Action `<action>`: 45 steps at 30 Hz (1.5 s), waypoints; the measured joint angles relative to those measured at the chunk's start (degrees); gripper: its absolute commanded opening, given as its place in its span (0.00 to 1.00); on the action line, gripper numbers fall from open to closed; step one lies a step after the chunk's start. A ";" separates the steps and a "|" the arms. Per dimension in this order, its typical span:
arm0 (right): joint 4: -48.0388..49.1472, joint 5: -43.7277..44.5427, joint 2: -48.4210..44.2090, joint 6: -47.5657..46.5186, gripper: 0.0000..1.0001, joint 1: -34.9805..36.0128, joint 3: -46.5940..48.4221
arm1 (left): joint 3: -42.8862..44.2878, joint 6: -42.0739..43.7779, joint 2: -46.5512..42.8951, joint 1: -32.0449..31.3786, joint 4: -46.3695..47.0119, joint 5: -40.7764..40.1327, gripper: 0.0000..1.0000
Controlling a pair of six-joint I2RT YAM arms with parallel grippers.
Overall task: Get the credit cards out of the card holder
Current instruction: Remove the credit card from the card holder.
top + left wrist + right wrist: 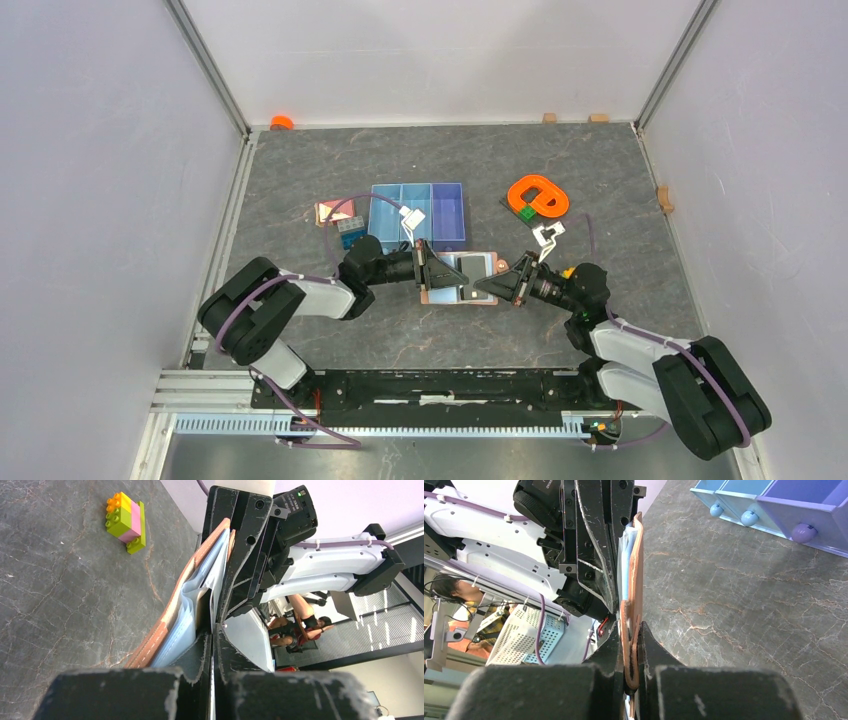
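- Grey marbled tabletop (300, 170), white walls (100, 200) on three sides. Top view: the card holder (462, 270) sits mid-table, just near of the blue tray (447, 210), opened, with its grey-blue inside facing up.
- Same view: the left gripper (428, 272) meets its middle and the right gripper (485, 288) its right edge. The arms face each other, and I judge one is there to anchor while the other pulls.
- Left wrist view: the left pincer's jaws are pressed together with only a thin pale edge between them. The salmon cover and the pale blue pocket leaves lie outside the fingers, on the table side. Whether that edge is a card or a pocket leaf I cannot tell. Toy bricks (125, 520) stand well apart and play no part.
- Right wrist view: the right pincer is clamped on the holder's salmon rim. It grips leather, not pocket contents, so it reads as a bracing hold.
- Credit cards: none shows clear of the holder in any view. I judge them to be inside the pockets, with extraction not yet done.
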 measured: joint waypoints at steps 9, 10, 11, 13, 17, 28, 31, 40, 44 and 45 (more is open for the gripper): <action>0.92 0.04 -0.94 1.03 0.13 -0.15 -0.79 | 0.00 -0.07 0.00 0.35 -0.11 -0.09 0.02; 0.92 0.02 -1.22 1.09 0.13 -0.28 -0.94 | 0.00 -0.11 0.00 0.48 -0.11 -0.11 0.02; 0.90 0.04 -1.53 1.18 0.12 -0.37 -1.07 | 0.02 -0.26 0.00 0.52 -0.09 -0.07 0.02; 0.85 0.04 -1.99 1.36 0.12 -0.63 -1.27 | 0.02 -0.61 0.00 0.63 -0.04 0.13 0.02; 0.98 -0.09 -2.36 1.99 0.11 -1.09 -1.55 | 0.04 -1.38 0.00 0.63 -0.02 0.15 0.02; 2.82 -0.79 -2.75 3.30 0.21 -3.26 -2.89 | 0.17 -2.16 0.00 1.79 -1.01 0.09 0.02; 3.61 -0.76 -2.75 3.43 0.07 -3.34 -3.23 | 0.17 -2.25 0.00 2.05 -1.29 0.09 0.02; 3.08 -0.81 -2.75 4.02 0.00 -4.04 -3.56 | 0.24 -2.21 -0.17 2.03 -2.62 0.00 0.03; 2.67 -1.14 -3.56 4.09 0.00 -4.83 -3.91 | 0.52 -2.23 -0.37 1.95 -3.48 -0.17 0.04; 2.67 -1.16 -3.80 4.11 0.00 -5.07 -4.02 | 0.59 -2.23 -0.37 1.95 -3.58 -0.20 0.04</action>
